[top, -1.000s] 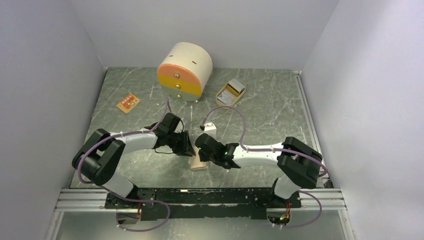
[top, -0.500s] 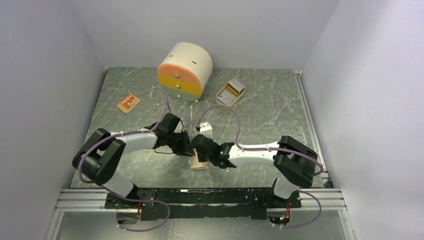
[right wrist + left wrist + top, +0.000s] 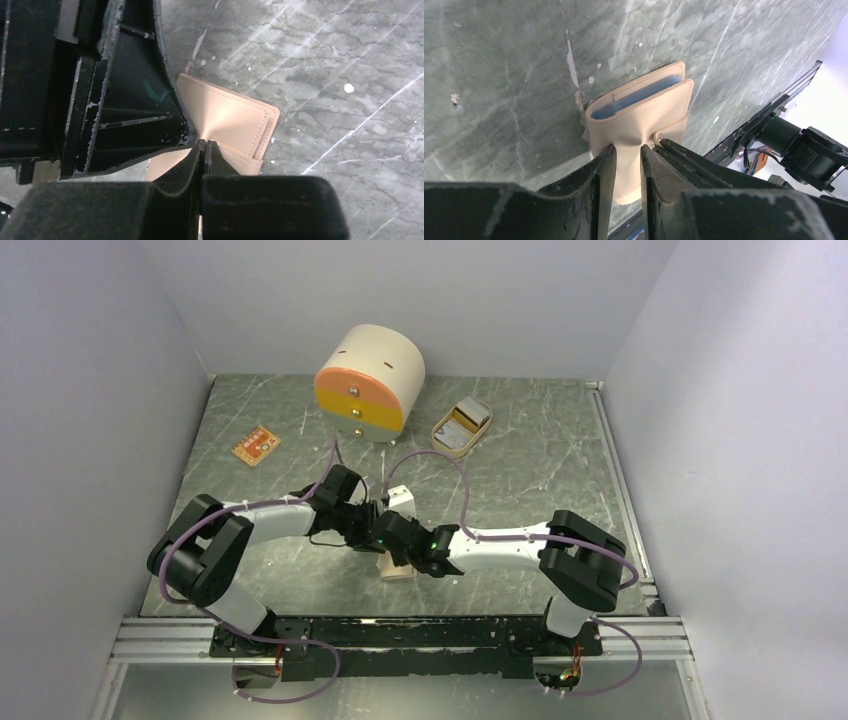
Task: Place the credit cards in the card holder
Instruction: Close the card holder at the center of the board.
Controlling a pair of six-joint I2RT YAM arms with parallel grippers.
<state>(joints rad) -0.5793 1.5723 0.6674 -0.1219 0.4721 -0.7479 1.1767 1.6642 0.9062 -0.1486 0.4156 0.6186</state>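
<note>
Your right pincer (image 3: 205,146) has slid left, pressed together at the card holder (image 3: 644,107); your left pincer (image 3: 626,150) is part open at the holder, blue cards (image 3: 636,97) tucked inside.

Lab test cell: plain white walls (image 3: 100,390), aluminium rail (image 3: 160,640).

Both arms, the left arm (image 3: 280,522) and the right arm (image 3: 500,540), have white tubular links between bulky black joint housings. A thin lilac cable (image 3: 432,453) loops along each. A green light (image 3: 432,536) glows at the right wrist. The left gripper (image 3: 628,147) and right gripper (image 3: 205,143) have matte black fingers, scuffed pale.
</note>
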